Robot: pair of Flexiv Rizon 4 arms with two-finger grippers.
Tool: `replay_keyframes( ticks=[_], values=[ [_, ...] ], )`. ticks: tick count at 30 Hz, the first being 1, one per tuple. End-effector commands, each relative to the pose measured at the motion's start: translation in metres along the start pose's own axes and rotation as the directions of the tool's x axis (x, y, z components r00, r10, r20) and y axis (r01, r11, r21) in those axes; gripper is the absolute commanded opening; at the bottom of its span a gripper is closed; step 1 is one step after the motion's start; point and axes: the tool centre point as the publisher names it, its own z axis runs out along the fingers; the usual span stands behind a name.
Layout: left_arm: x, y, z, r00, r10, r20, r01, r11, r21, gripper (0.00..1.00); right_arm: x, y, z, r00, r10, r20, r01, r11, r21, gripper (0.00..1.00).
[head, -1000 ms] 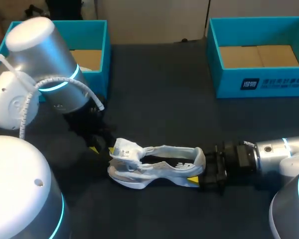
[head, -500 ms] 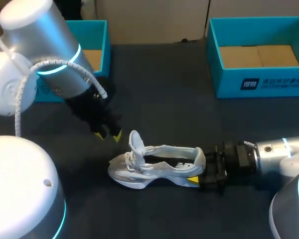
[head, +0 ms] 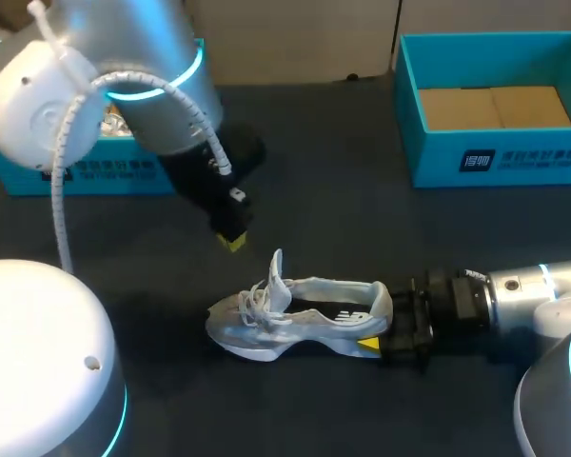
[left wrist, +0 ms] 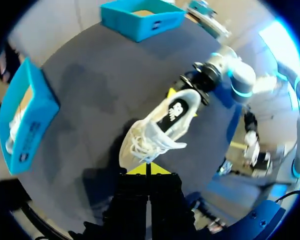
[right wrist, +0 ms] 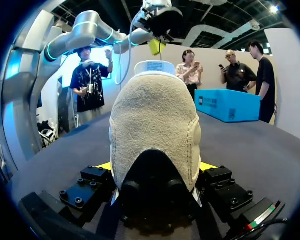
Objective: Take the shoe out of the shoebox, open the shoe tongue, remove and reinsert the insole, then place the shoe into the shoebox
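Our right gripper [head: 375, 329] grips the heel of the pale grey mesh trainer [head: 285, 322] on the dark table [head: 343, 209].
Our left gripper [head: 233, 239] hovers above its upright tongue [head: 277, 271] (jaws closed, not touching it).

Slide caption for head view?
Right gripper clamps the shoe by its heel; left gripper, shut, hovers near raised tongue.

The shoe [head: 300, 319] looks soft woven cloth (fuzzy at the heel); the table [head: 333, 219] matt; the right shoebox [head: 433, 162] smooth card.
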Motion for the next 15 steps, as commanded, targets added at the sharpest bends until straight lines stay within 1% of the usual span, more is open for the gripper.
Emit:
replay_keyframes(
  ticks=[1, 4, 6, 7, 8, 9, 15],
  values=[
    [0.016, -0.012, -0.004, 0.965, 0.261, 0.036, -0.257, 0.963, -0.085, 0.00, 0.001, 0.001, 0.000, 1.000, 0.000, 0.001, 0.000, 1.000, 0.003, 0.00],
    [0.026, -0.020, -0.006, 0.940, 0.342, 0.023, -0.339, 0.937, -0.086, 0.00, 0.001, 0.001, 0.000, 1.000, 0.000, 0.001, 0.000, 1.000, 0.003, 0.00],
    [0.033, -0.025, -0.007, 0.916, 0.398, 0.037, -0.394, 0.915, -0.091, 0.00, 0.001, 0.001, 0.000, 1.000, 0.000, 0.001, 0.000, 1.000, 0.003, 0.00],
    [0.036, -0.028, -0.008, 0.896, 0.443, 0.023, -0.438, 0.892, -0.110, 0.00, 0.001, 0.001, 0.000, 1.000, 0.000, 0.001, 0.000, 1.000, 0.003, 0.00],
    [0.039, -0.030, -0.008, 0.875, 0.482, 0.031, -0.475, 0.871, -0.126, 0.00, 0.001, 0.001, 0.000, 1.000, 0.000, 0.001, 0.000, 1.000, 0.003, 0.00],
    [0.041, -0.032, -0.008, 0.886, 0.463, 0.041, -0.456, 0.883, -0.109, 0.00, 0.001, 0.001, 0.000, 1.000, 0.000, 0.001, 0.000, 1.000, 0.003, 0.00],
    [0.041, -0.032, -0.008, 0.886, 0.463, 0.041, -0.456, 0.883, -0.109, 0.00, 0.001, 0.001, 0.000, 1.000, 0.000, 0.001, 0.000, 1.000, 0.003, 0.00]
  ],
)
